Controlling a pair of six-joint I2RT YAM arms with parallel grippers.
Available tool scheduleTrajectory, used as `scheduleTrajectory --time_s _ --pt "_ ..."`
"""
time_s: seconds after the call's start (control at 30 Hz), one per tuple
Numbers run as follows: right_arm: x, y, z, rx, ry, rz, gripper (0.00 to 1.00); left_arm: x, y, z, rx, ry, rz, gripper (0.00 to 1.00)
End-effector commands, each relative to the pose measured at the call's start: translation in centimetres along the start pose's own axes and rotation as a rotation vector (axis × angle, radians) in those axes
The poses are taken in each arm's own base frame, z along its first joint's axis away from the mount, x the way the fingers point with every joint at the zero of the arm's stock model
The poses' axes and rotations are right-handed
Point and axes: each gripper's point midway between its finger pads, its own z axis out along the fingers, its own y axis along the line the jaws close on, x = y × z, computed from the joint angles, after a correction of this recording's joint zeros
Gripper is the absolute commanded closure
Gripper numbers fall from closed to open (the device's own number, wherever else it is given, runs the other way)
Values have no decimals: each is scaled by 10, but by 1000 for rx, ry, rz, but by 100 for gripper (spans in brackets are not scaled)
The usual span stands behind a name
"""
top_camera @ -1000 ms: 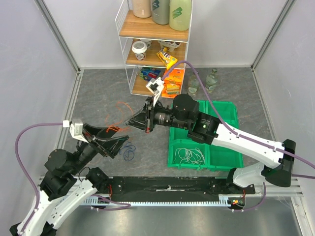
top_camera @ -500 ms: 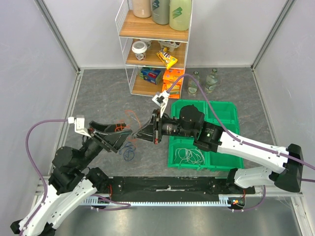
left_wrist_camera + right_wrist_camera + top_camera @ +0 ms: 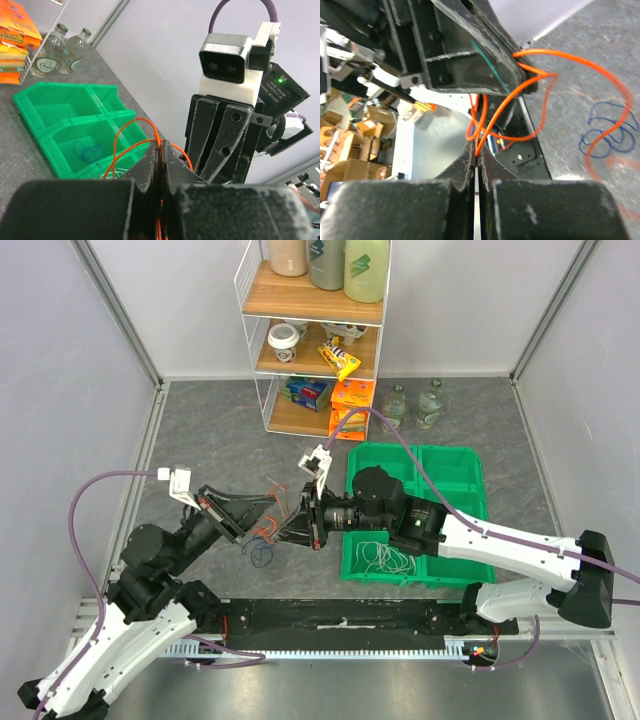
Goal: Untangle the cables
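An orange cable (image 3: 263, 531) hangs in loose loops between my two grippers, above the grey table. The left gripper (image 3: 272, 512) is shut on it; in the left wrist view its jaws (image 3: 161, 150) pinch the orange cable (image 3: 131, 145) at the tips. My right gripper (image 3: 290, 530) faces it from the right, almost tip to tip. Its jaws (image 3: 476, 150) are shut on the orange cable (image 3: 580, 65), with only a thin slit left between them. A blue cable (image 3: 262, 553) lies coiled on the table below them. A white cable (image 3: 385, 558) lies in the green bin.
The green bin (image 3: 415, 448) with several compartments stands right of the grippers, and a blue cable (image 3: 87, 150) lies in one compartment. A wire shelf (image 3: 310, 350) with boxes and bottles stands at the back. Two glass bottles (image 3: 395, 406) stand beside it.
My left gripper has moved right toward the right gripper and closed on the orange cable. The right gripper has come down and nearer, carrying the orange cable with it.
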Motion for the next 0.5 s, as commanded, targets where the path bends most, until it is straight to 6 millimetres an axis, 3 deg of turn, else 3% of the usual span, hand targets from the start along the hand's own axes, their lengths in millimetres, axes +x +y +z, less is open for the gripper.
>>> scheduleTrajectory --time_s 0.0,0.17,0.37,0.47 --pt "0 -16 -14 126 6 -72 89 -2 -7 3 27 11 10 98" --pt "15 -61 -43 377 56 -126 68 13 -4 9 -10 107 -53 98" --pt "9 -67 -79 466 26 -191 34 37 -13 20 33 280 -83 99" --pt "6 -73 -95 517 -4 -230 25 41 -20 24 92 303 -64 98"
